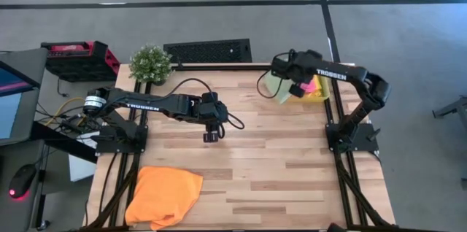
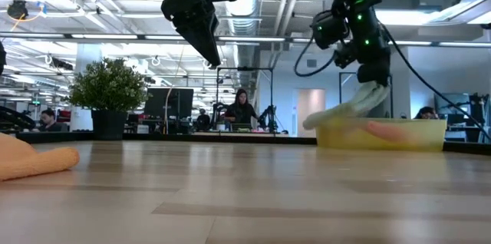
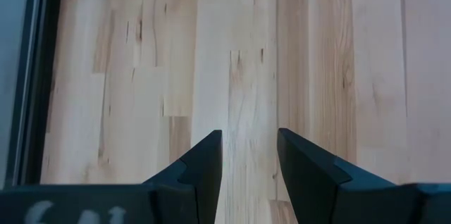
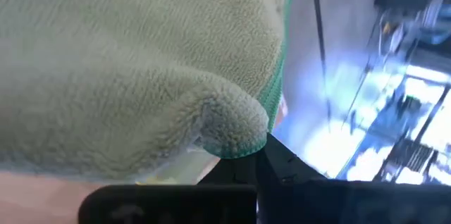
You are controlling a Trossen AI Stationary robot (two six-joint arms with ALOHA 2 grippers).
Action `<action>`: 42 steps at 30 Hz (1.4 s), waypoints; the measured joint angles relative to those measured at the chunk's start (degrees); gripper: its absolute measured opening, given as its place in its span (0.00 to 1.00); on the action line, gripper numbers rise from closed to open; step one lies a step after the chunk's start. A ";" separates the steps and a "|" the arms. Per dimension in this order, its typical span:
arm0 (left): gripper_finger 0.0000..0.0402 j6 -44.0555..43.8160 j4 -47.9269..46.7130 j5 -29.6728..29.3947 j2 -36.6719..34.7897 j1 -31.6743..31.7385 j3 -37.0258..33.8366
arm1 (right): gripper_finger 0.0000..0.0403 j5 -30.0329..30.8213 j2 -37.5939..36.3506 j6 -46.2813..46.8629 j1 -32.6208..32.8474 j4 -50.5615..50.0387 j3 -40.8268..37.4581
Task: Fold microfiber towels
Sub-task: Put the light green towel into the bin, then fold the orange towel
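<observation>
Right gripper (image 4: 246, 155) pinching pale green towel (image 4: 127, 62), weave clear only wrist-side.

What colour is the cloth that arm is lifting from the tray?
Pale green towel, best seen in the right wrist view.

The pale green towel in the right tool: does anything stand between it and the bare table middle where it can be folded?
Nothing visible does. The right tool holds the pale green towel over the yellow tray; only the tray's wall is to cross.
</observation>
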 joint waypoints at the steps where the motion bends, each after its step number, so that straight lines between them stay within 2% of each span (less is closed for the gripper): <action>1: 0.33 0.00 -0.02 0.00 0.00 0.00 0.00 | 0.01 0.04 0.23 0.62 -0.72 -0.49 0.00; 7: 0.33 0.01 -0.02 -0.02 0.00 0.00 0.00 | 0.01 -1.06 0.55 2.29 -4.08 -1.84 -0.09; 13: 0.33 0.01 -0.02 -0.02 0.00 0.00 0.00 | 0.04 -9.72 0.56 0.60 -4.00 -0.63 -0.09; 23: 0.33 0.14 -0.09 -0.04 0.00 0.00 0.00 | 0.22 -10.41 0.56 -0.70 -4.01 0.40 -0.09; 32: 0.33 -1.95 -2.22 -0.04 0.00 0.00 0.00 | 0.47 -10.50 0.56 -1.44 -4.01 -0.11 -0.09; 37: 0.33 -6.54 -6.47 -0.04 0.00 0.00 0.00 | 0.55 -10.51 0.53 -0.77 -2.59 -0.71 -0.09; 42: 0.33 -16.07 -14.71 -0.11 0.00 -0.62 0.00 | 0.57 -10.51 -2.05 0.20 0.27 -0.69 -0.07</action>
